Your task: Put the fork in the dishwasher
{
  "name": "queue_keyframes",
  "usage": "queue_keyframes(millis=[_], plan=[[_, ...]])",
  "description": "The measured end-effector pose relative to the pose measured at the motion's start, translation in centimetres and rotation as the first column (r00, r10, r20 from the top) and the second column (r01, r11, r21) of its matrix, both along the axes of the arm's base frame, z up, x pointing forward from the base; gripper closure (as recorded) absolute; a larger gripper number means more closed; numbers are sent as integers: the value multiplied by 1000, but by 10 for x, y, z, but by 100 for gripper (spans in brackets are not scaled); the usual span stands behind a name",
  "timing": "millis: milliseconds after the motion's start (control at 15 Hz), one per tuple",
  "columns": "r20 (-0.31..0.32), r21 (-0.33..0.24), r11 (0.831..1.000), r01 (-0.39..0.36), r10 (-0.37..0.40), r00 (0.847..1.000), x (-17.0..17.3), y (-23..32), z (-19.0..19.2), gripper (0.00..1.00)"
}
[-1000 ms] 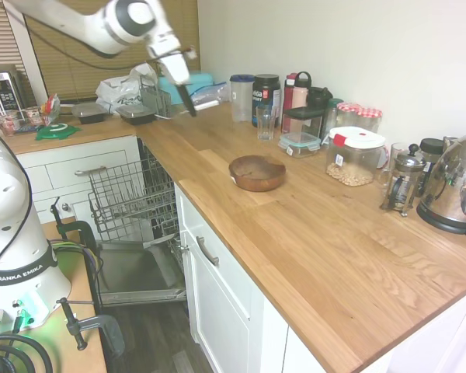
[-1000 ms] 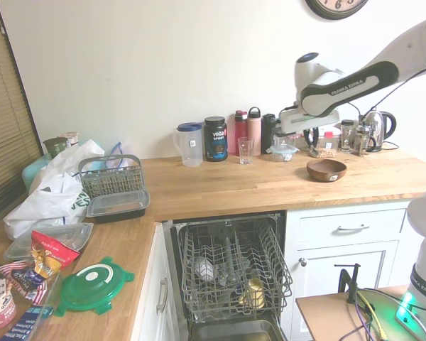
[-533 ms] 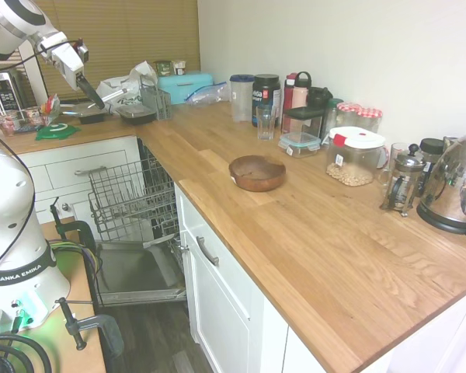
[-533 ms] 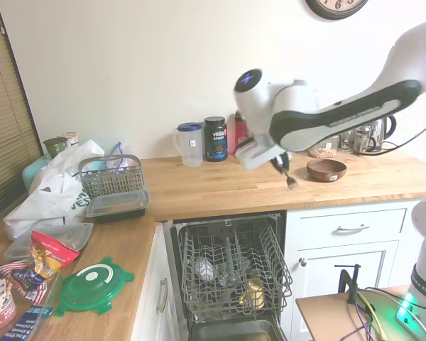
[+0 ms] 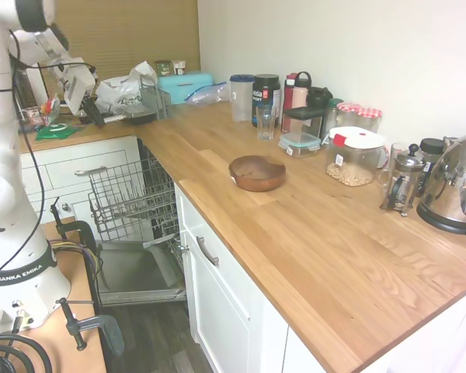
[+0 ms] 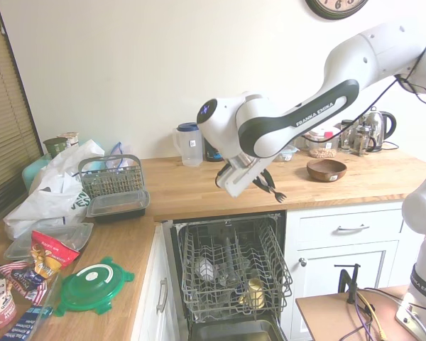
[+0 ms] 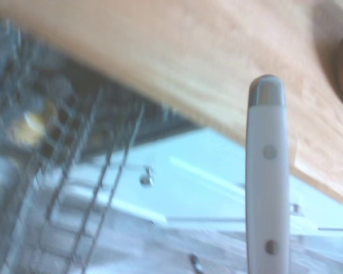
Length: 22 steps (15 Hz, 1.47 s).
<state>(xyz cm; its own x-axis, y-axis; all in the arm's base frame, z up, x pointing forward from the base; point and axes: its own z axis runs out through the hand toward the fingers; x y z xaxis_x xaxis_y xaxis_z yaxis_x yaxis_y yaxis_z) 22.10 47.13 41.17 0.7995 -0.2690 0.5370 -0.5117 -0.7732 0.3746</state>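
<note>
the fork (image 6: 271, 189) is clamped in the gripper (image 6: 259, 183), tines hanging out at about 4 o'clock from the fingers, directly above the open dishwasher (image 6: 231, 273) and level with the front edge of the wooden counter (image 6: 213, 188). in the wrist view its pale handle (image 7: 267, 182) rises past the counter edge, with the blurred wire rack (image 7: 57, 171) below. holding it high and over the gap looks meant to keep it clear of the counter lip before any descent into the rack (image 6: 231, 266), where a cup or two already sit, so a free slot will need picking.

half a second ago the gripper sat further toward 3 o'clock in the second exterior view, nearer the wooden bowl (image 6: 326, 169); it has since swung toward 9 o'clock and a little lower, centring over the rack. in the first exterior view the arm has drawn to the far 9 o'clock edge, near the cutlery caddy (image 5: 154, 99).

judged from this, transport is nearly done; lowering and release remain.
</note>
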Motion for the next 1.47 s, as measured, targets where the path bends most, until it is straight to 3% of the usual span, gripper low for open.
queue_keyframes(millis=[200,467,533,867,1467], plan=[[-52,-35,999,-3,1,999,25,35,-38,100],[-99,-60,998,2,-8,995,30,100,-107,100],[-103,-57,998,14,-19,994,34,111,-111,0],[-121,-8,996,90,-91,989,66,145,-85,0],[-146,10,991,132,-129,981,83,151,-85,0]])
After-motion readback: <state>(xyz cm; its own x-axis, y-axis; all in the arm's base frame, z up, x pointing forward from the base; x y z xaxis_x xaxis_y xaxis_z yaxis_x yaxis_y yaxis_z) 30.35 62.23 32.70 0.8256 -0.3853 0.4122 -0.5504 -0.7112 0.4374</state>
